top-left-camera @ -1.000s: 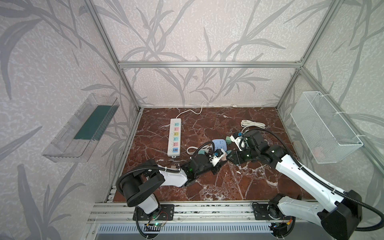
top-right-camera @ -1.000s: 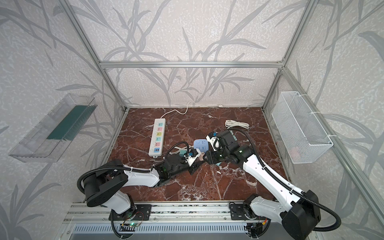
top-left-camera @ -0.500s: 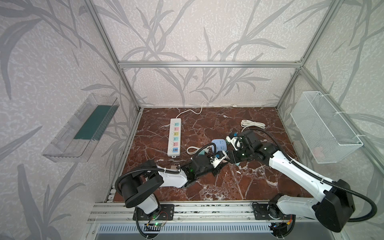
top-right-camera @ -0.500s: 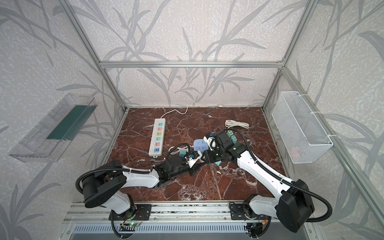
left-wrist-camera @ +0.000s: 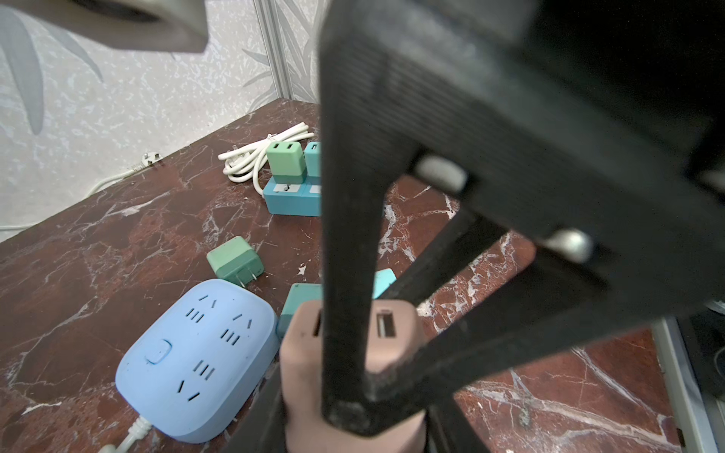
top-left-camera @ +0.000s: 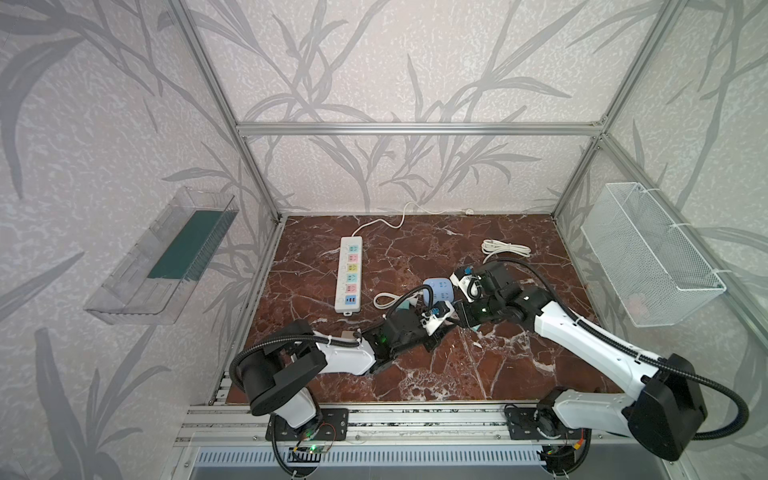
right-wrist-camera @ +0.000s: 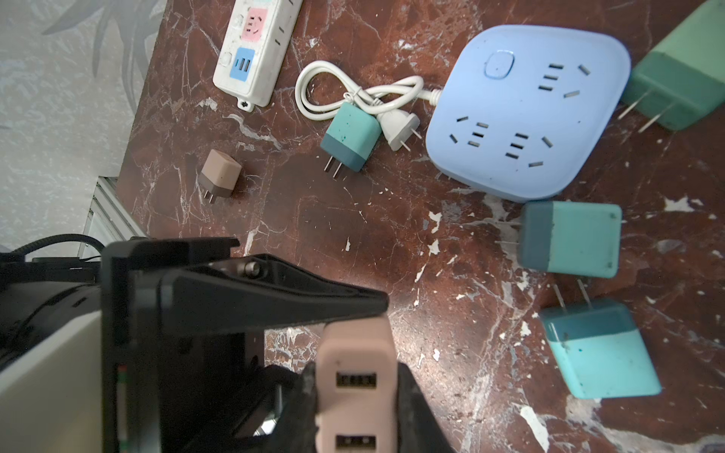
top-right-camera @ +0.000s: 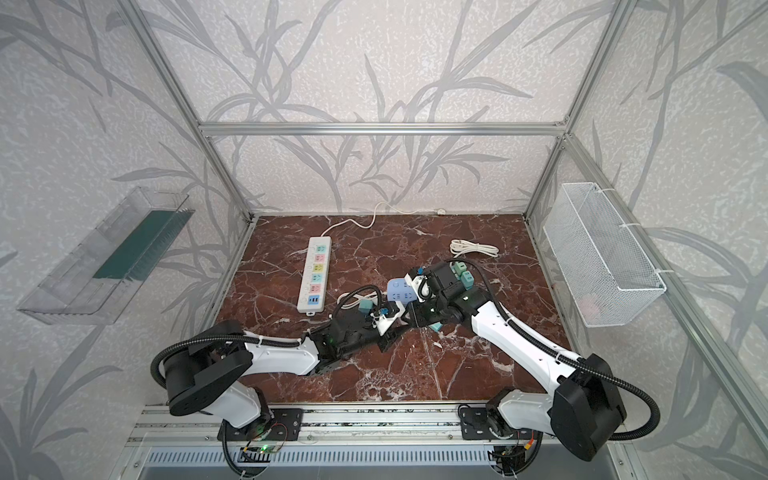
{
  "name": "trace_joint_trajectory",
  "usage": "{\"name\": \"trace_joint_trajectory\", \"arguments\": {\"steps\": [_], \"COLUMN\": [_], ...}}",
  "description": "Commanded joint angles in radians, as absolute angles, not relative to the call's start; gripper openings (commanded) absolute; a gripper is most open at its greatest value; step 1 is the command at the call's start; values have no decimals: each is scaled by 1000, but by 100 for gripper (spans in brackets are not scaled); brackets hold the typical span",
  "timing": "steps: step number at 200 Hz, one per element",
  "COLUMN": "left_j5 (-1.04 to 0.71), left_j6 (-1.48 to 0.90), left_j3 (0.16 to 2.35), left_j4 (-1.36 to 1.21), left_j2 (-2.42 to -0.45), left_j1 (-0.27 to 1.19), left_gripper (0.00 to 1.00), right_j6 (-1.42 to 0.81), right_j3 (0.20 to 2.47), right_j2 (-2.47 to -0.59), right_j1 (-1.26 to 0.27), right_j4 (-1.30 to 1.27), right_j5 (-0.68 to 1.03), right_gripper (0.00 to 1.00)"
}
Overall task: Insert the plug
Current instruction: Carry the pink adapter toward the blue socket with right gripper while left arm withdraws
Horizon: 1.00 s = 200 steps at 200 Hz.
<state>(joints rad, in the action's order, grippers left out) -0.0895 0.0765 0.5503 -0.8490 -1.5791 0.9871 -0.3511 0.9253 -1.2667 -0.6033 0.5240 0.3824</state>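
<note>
A pink plug (right-wrist-camera: 355,364) with two USB slots hangs well above the marble floor between my two grippers. My right gripper (right-wrist-camera: 355,392) is shut on its two sides. My left gripper (left-wrist-camera: 349,427) has its jaws around the same plug (left-wrist-camera: 404,337), one finger lying over its end. I cannot tell whether it still presses. In both top views the grippers meet near the floor's middle (top-left-camera: 451,322) (top-right-camera: 401,324). A light blue socket hub (right-wrist-camera: 529,110) (top-left-camera: 438,291) lies just behind them. A white power strip (top-left-camera: 350,274) lies further left.
Loose teal plugs (right-wrist-camera: 571,239) (right-wrist-camera: 600,349) (right-wrist-camera: 351,137), a brown one (right-wrist-camera: 219,174) and a green one (left-wrist-camera: 235,261) lie around the hub. A teal block (left-wrist-camera: 290,200) carries green plugs. A coiled white cable (top-left-camera: 505,249) lies behind. A wire basket (top-left-camera: 652,257) hangs at right.
My right gripper has moved left up to the left gripper and shut on the pink plug. The left arm has stayed in place.
</note>
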Motion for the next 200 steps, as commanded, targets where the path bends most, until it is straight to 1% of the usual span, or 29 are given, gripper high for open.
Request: {"name": "trace_joint_trajectory", "arguments": {"steps": [1, 24, 33, 42, 50, 64, 71, 85, 93, 102, 111, 124, 144, 159, 177, 200], "left_j5": [45, 269, 365, 450, 510, 564, 540, 445, 367, 272, 222, 182, 186, 97, 94, -10], "left_j6": [5, -110, -154, -190, -219, -316, -387, -583, -660, -679, -666, -589, -495, -552, -617, -644], "left_j3": [524, 407, 385, 393, 411, 480, 538, 683, 753, 814, 858, 901, 928, 895, 832, 803], "left_j4": [-993, -1336, -1412, -1354, -1250, -950, -766, -358, -207, -109, -61, -39, 5, 8, -53, -143], "left_j2": [-1546, -1554, -1541, -1482, -1413, -1279, -1217, -1148, -1137, -1139, -1146, -1164, -1174, -1155, -1125, -1128], "left_j1": [989, 988, 988, 986, 983, 951, 908, 776, 702, 637, 596, 558, 516, 454, 437, 397], "left_gripper": [67, 80, 82, 83, 84, 88, 89, 89, 89, 88, 87, 87, 88, 87, 86, 82], "right_j6": [-362, -317, -308, -294, -283, -279, -282, -288, -285, -284, -282, -284, -287, -288, -304, -328], "right_j3": [958, 1026, 1044, 1068, 1087, 1111, 1120, 1147, 1166, 1187, 1212, 1246, 1289, 1317, 1342, 1357], "right_j2": [-1235, -1247, -1255, -1269, -1292, -1336, -1361, -1418, -1452, -1492, -1534, -1592, -1670, -1723, -1773, -1813], "right_j1": [-604, -574, -568, -566, -566, -567, -568, -573, -579, -586, -589, -591, -592, -591, -592, -591], "right_j4": [522, 558, 563, 569, 568, 551, 533, 511, 502, 489, 481, 467, 448, 445, 447, 436], "right_j5": [354, 318, 269, 215, 177, 112, 83, 5, -33, -75, -93, -117, -149, -143, -130, -131], "right_gripper": [6, 5, 4, 3, 2, 1, 0, 0, 0, 0, 0, 0, 0, 0, 0, 0]}}
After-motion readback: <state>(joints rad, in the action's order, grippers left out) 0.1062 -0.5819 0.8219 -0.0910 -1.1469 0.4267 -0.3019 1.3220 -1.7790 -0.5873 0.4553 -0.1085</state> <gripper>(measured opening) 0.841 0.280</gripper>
